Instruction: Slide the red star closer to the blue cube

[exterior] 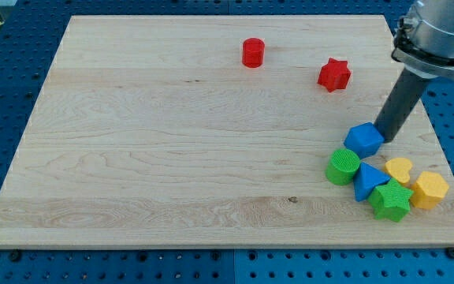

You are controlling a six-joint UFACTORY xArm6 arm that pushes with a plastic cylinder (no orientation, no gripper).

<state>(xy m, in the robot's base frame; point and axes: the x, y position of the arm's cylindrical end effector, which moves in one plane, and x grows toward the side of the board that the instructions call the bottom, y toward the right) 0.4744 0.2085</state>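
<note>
Star first: the red star [334, 74] lies flat on the worktop [172, 142] toward the view's top right, on its own, clear of every other block. The blue cube [364, 139] sits below it and a little to the view's right, apart from the star with bare wood between them. My tip [384, 136] is down at the cube's right side, just beside or touching it; I cannot tell which. I carry no hand, only the dark rod, so nothing is held. Below the cube is a cluster: a green cylinder [342, 166] at its lower left, a blue triangle [366, 182], a green star [392, 201], a yellow heart [399, 170] and a yellow hexagon [429, 189]. A red cylinder [253, 53] stands alone to the star's left, near the top edge.
</note>
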